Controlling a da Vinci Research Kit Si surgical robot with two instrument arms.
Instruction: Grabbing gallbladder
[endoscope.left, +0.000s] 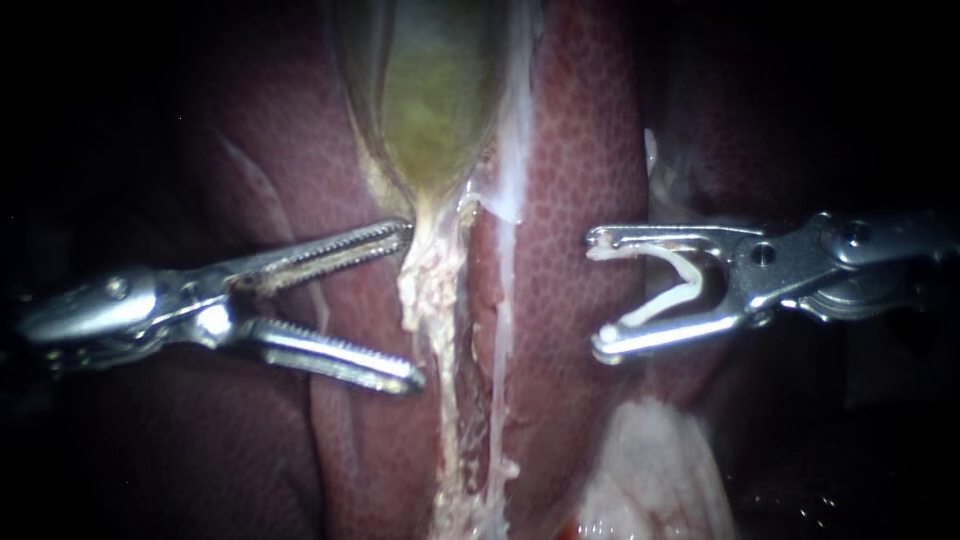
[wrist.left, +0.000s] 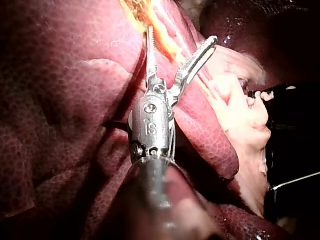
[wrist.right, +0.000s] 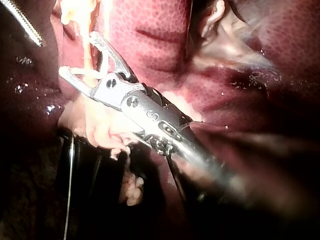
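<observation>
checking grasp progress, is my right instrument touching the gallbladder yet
Apart. In the endoscope view, bare liver separates the gallbladder from the right instrument, which holds a clip.

The gallbladder (endoscope.left: 435, 90) is lying at top centre, with the liver (endoscope.left: 585, 150) spreading on both sides of it. A strip of tissue (endoscope.left: 440, 300) is running down from it through the middle. The left instrument (endoscope.left: 410, 306) is sitting left of the strip, its jaws apart just beside it. The right instrument (endoscope.left: 597, 294) is sitting to the right, over the liver, its jaws holding a clip (endoscope.left: 680, 285) between them.
</observation>
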